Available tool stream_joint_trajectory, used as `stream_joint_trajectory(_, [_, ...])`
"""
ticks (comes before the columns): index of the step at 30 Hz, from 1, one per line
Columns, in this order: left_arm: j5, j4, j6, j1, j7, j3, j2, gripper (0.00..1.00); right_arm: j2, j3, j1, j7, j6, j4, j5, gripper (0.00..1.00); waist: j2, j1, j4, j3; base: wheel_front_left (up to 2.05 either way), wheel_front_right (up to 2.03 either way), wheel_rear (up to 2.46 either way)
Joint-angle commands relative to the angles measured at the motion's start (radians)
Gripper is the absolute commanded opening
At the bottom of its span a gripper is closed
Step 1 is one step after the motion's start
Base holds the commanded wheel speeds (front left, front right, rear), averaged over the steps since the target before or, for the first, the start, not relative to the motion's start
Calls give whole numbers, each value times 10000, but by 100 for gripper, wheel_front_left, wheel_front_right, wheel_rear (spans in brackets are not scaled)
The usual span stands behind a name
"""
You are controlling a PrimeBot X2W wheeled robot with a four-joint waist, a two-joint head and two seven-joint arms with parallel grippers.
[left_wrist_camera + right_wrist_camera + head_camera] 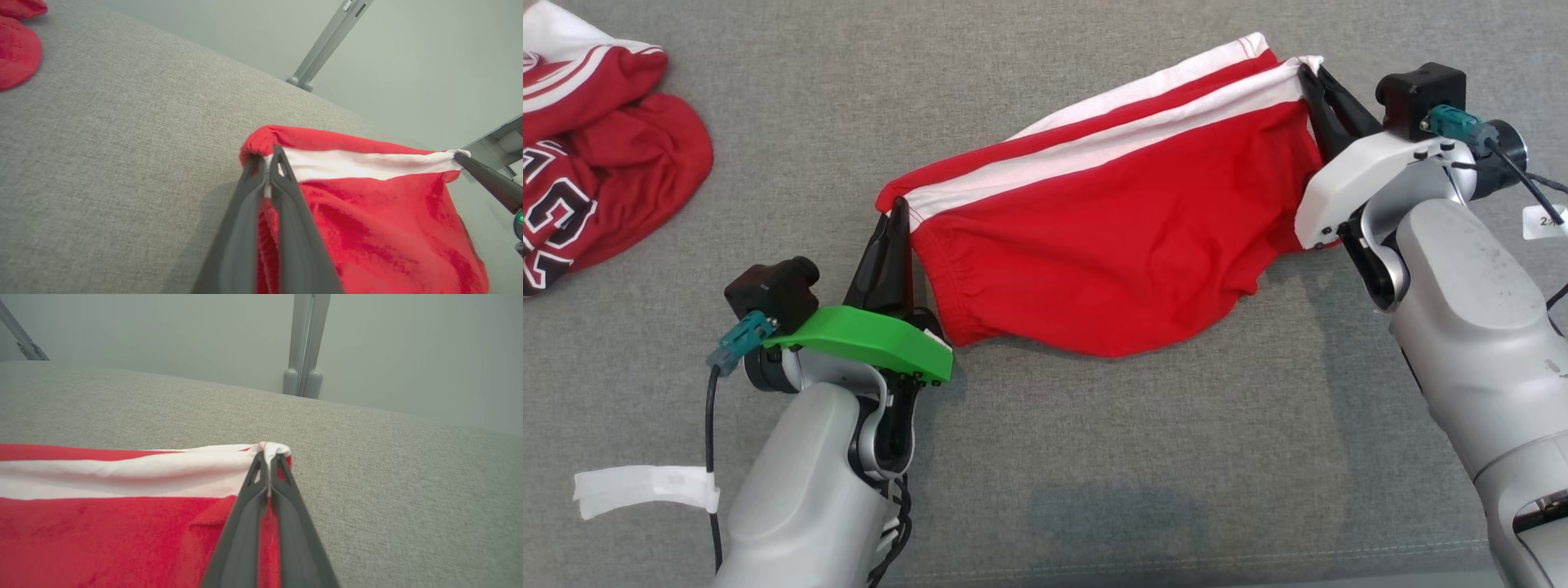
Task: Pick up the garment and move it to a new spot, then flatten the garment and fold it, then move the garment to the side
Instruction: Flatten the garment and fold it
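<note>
Well left of the red fabric garment with white stripes (pixel 1127 220), on the grey woven surface (pixel 1094 457): crumpled red lettered jersey (pixel 596 155). Clamped on the garment's left corner: left end effector (pixel 897 211). Clamped on its right corner, cloth stretched between: right end effector (pixel 1311 72).

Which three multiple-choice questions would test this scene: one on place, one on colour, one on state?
1. Where in the head view lies the lettered jersey? A upper left; B lower right; C centre.
2. What colour are the stripes of the held garment? A blue; B white; C yellow.
3. How is the left gripper? A open; B shut on nothing; C shut on the held garment.
Key: 1 A, it lies crumpled at that corner; 2 B, white bands run along its edge; 3 C, its fingers pinch a corner.
</note>
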Motion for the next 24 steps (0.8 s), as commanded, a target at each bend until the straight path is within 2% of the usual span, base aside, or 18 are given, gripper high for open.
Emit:
stream_joint_trajectory(1, [-67,71,114,-193,-25,-22,21,0,-72,73,-200,-104,-17,222,64,0,-2,-2,150,135,0,0,0])
stream_joint_trajectory(9, [-144,438,205,-746,-25,-376,21,0,-26,571,-1441,-456,-17,1938,591,0,-2,-2,221,416,0,0,0])
stream_joint_trajectory(15, [-200,607,284,-1021,-25,-524,21,0,1,935,-2017,-601,-17,2609,709,0,-2,-2,271,531,0,0,0])
stream_joint_trajectory(16, [-175,642,310,-1058,-25,-558,21,0,16,1006,-2075,-611,-17,2684,710,7,-2,-2,281,536,0,0,0])
stream_joint_trajectory(17, [-134,666,314,-1089,-27,-585,21,0,36,1061,-2122,-628,-17,2742,746,27,-2,-2,292,538,0,0,0])
stream_joint_trajectory(18, [-120,684,325,-1104,-27,-603,21,10,43,1107,-2162,-633,-17,2792,787,49,-2,-2,297,538,0,0,0])
stream_joint_trajectory(19, [-76,702,313,-1120,-25,-647,21,35,49,1189,-2183,-648,-17,2832,790,92,-2,-2,302,538,0,0,0])
stream_joint_trajectory(20, [-39,702,285,-1131,-25,-690,19,47,44,1242,-2222,-661,-17,2864,829,100,-2,-2,305,536,0,0,0])
stream_joint_trajectory(21, [-12,691,265,-1129,-25,-724,19,100,39,1298,-2273,-672,-17,2887,869,100,-2,-2,306,536,0,0,0])
stream_joint_trajectory(24, [191,689,252,-1092,-25,-790,22,100,28,1505,-2344,-679,-17,2914,964,100,-2,-2,301,509,0,0,0])
